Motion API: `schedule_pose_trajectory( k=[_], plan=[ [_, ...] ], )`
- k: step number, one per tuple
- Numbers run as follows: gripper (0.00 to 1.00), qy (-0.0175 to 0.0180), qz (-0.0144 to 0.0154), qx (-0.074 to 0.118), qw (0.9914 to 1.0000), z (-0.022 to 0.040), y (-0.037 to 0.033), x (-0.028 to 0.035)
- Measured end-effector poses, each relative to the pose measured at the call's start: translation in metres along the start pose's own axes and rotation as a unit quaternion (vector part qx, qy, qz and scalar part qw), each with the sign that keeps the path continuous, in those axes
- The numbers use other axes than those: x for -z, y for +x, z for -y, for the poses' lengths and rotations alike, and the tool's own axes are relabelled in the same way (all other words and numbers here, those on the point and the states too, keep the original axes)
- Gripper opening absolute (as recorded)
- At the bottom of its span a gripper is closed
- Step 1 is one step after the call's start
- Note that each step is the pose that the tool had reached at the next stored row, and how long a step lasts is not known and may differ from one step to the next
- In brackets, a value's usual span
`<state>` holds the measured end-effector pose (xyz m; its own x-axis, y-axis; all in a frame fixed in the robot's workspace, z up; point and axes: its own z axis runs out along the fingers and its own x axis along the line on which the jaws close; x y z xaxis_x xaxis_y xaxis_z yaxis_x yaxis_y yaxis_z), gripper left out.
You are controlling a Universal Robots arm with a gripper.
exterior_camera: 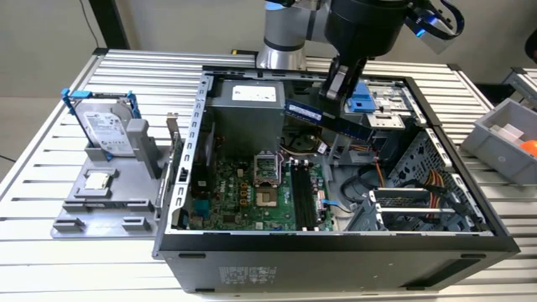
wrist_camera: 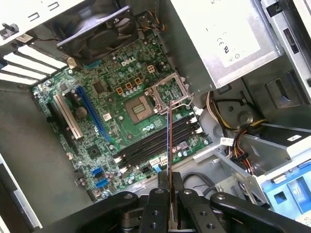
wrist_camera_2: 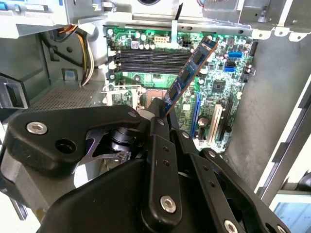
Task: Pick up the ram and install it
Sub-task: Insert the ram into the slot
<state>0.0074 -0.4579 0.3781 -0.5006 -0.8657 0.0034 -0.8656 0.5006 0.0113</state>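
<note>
My gripper hangs over the open computer case, shut on the ram. The ram is a long thin board held near its middle and slanting down toward the exterior view's right, above the motherboard. In the second wrist view the ram sticks out from the gripper over the board, at an angle to the black memory slots. In the first wrist view the ram is seen edge-on, rising from the gripper across the memory slots. It hangs above the slots without touching them.
A grey fixture at the exterior view's left carries a silver hard drive in a blue frame and a small square chip. A grey bin stands at the right. Inside the case are the power supply, drive cages and cable bundles.
</note>
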Motion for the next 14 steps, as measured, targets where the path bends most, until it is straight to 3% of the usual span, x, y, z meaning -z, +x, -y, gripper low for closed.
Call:
schedule_pose_trajectory(
  k=[10, 14],
  plan=[
    [0.00, -0.0001, 0.0004, -0.037, 0.99931, 0.0000, 0.0000, -0.0001],
    [0.00, -0.0002, 0.0007, -0.057, 0.99837, 0.0000, 0.0000, -0.0002]
  ],
)
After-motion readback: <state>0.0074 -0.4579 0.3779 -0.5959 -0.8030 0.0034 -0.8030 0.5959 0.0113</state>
